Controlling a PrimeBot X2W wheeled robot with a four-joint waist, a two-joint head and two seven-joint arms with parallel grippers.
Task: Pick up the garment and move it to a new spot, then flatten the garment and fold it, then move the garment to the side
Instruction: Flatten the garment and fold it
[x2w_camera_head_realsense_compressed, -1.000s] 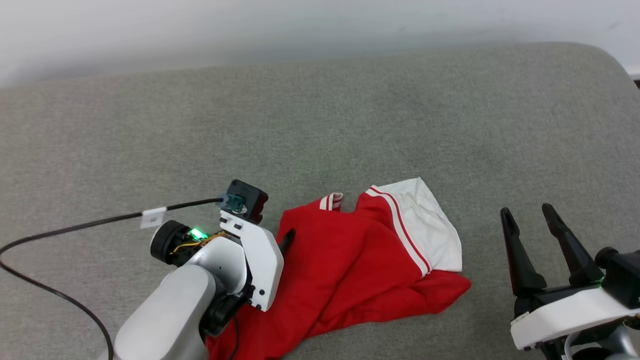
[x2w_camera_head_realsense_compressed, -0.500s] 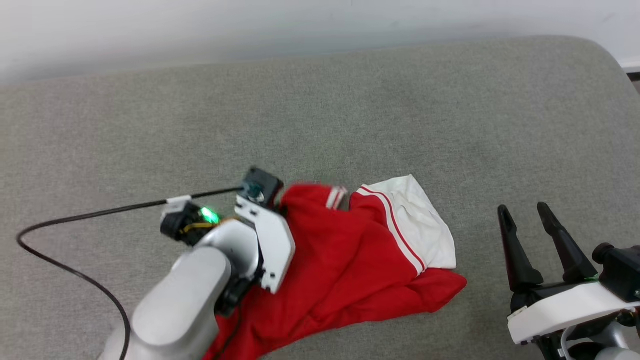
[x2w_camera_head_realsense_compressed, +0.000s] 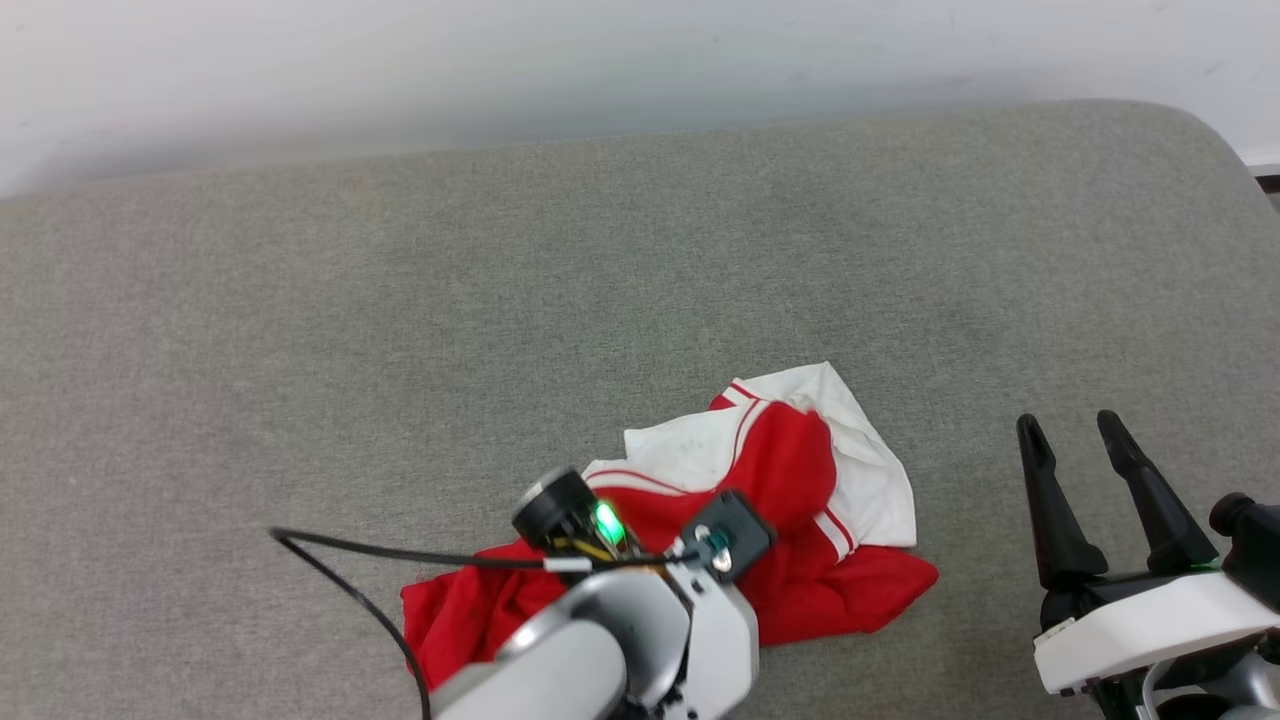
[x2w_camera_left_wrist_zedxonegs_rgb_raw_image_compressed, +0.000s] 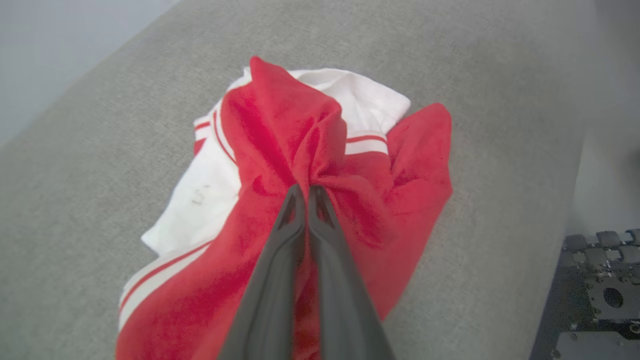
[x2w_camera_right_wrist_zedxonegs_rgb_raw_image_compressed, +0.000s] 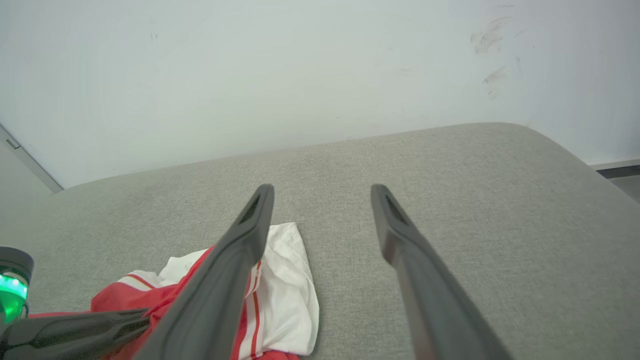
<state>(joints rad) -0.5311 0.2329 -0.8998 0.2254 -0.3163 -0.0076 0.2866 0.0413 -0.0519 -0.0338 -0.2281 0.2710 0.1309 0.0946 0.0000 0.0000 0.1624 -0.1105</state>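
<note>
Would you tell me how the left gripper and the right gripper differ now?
The left gripper is shut, pinching the red jersey shirt with white sleeves; the right gripper is open and empty. The left gripper sits over the shirt; the right gripper stands apart, over the grey fabric surface. Both have two long dark fingers.

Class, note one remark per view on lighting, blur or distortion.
Head view: soft even light, faint shadows, garment sharp. Left wrist view: grainy, left gripper looming near the lens. Right wrist view: wide-angle stretches the right gripper; wall bright and washed.
</note>
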